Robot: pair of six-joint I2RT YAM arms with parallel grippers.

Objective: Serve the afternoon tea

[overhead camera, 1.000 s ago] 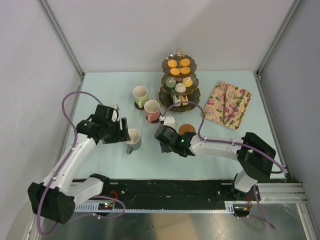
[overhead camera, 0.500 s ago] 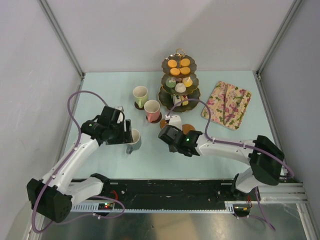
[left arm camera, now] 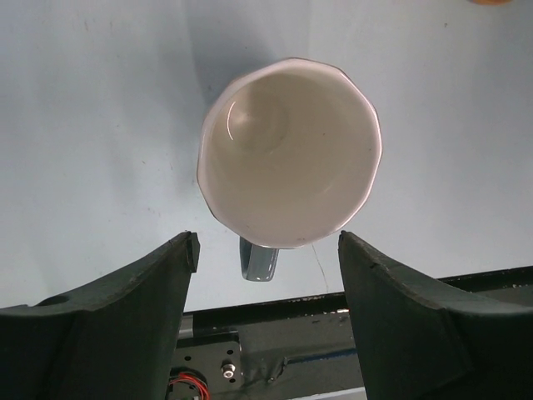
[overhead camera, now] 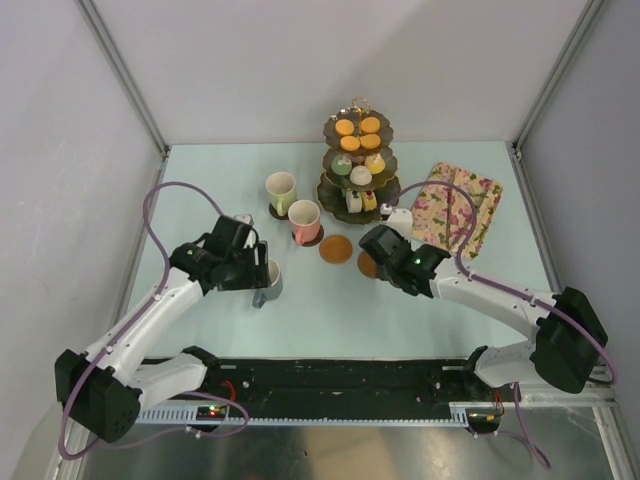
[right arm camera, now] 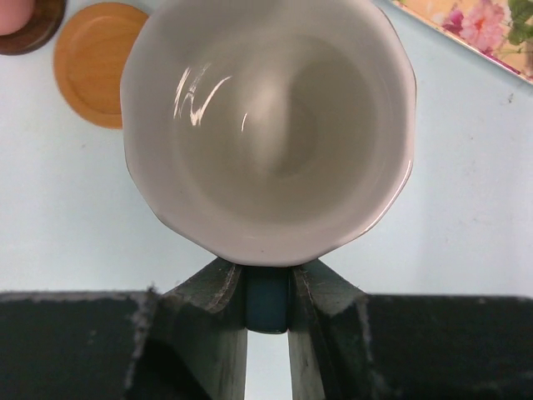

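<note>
My right gripper (right arm camera: 266,310) is shut on the dark blue handle (right arm camera: 266,298) of the blue mug (right arm camera: 266,125), whose white inside faces the camera. From above, that mug (overhead camera: 400,216) hangs in the right gripper (overhead camera: 393,232) between the three-tier stand (overhead camera: 358,160) with its small cakes and the floral tray. My left gripper (left arm camera: 266,250) stands open, its fingers on either side of the grey mug's handle (left arm camera: 258,260) without touching. The grey mug (overhead camera: 270,285) stands upright on the table beside the left gripper (overhead camera: 255,270). The pink mug (overhead camera: 304,222) and the yellow-green mug (overhead camera: 281,190) each sit on a coaster.
A bare brown coaster (overhead camera: 336,249) lies mid-table; another (overhead camera: 366,265) is half hidden under my right arm. The floral tray (overhead camera: 455,210) lies at the right. In the right wrist view the coaster (right arm camera: 96,62) is upper left and the tray's corner (right arm camera: 483,25) upper right.
My right gripper closed on the blue mug's handle and carried it to the right, uncovering a coaster. My left gripper crept closer to the grey mug, staying open.
</note>
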